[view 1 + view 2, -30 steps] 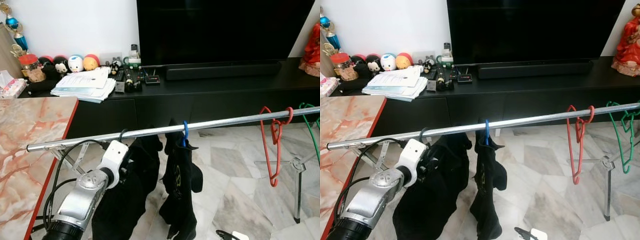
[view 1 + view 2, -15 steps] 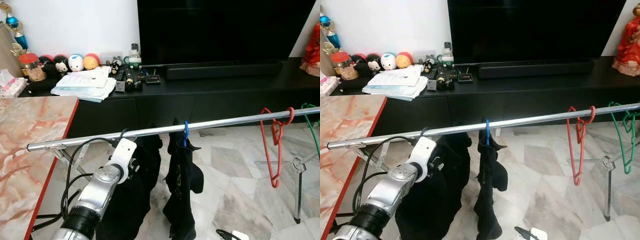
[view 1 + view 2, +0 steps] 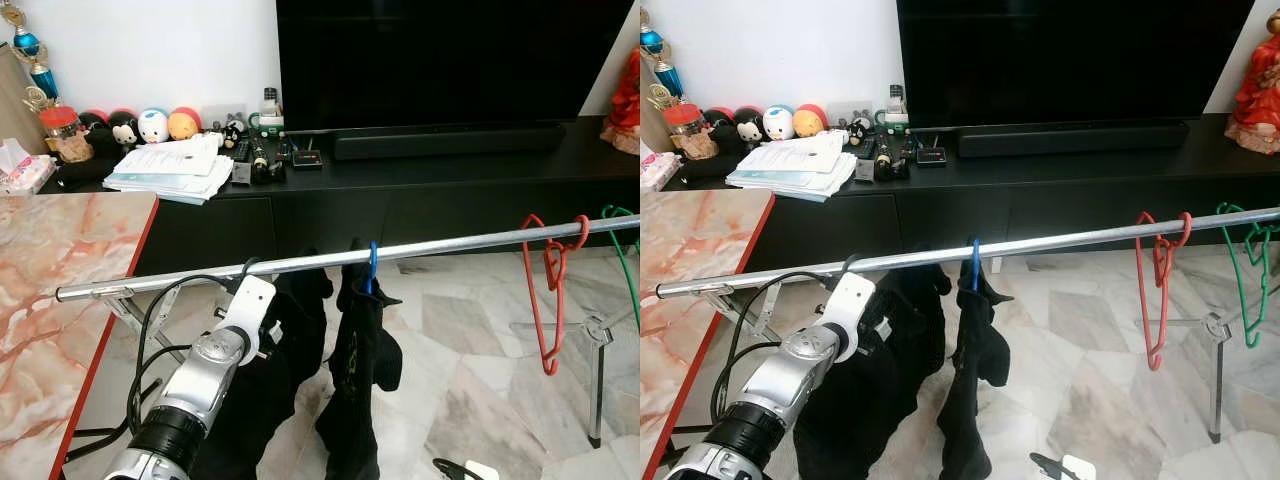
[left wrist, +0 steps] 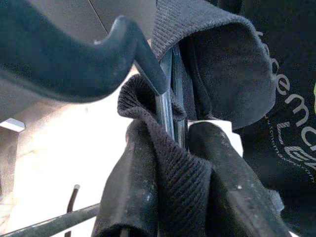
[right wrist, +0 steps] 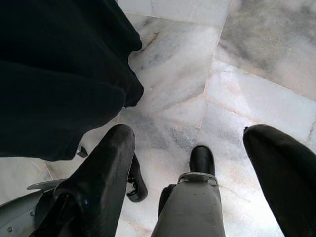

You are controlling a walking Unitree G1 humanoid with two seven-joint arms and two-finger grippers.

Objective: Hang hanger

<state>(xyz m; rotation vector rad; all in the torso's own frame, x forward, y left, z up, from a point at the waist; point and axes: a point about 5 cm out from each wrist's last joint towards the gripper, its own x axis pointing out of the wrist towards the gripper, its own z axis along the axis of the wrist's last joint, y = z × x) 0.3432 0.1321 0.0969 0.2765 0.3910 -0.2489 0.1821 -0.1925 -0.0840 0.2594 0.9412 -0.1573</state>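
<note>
Setting: home living room. Evidence: large TV on long black cabinet with soundbar below screen. Plush toys, papers, trophy and red figurine on cabinet top. Marble floor. Marble-pattern table with red edge. Metal rail carrying hangers and dark clothes.

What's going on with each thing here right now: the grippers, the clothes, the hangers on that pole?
Left gripper: shut on black garment's collar and hanger.
Right gripper: open, idle above the floor.
Black garment: hanging, hook over rail.
Second black garment: hung on blue hook.
Red hanger: hanging bare.
Green hanger: hanging bare.
</note>
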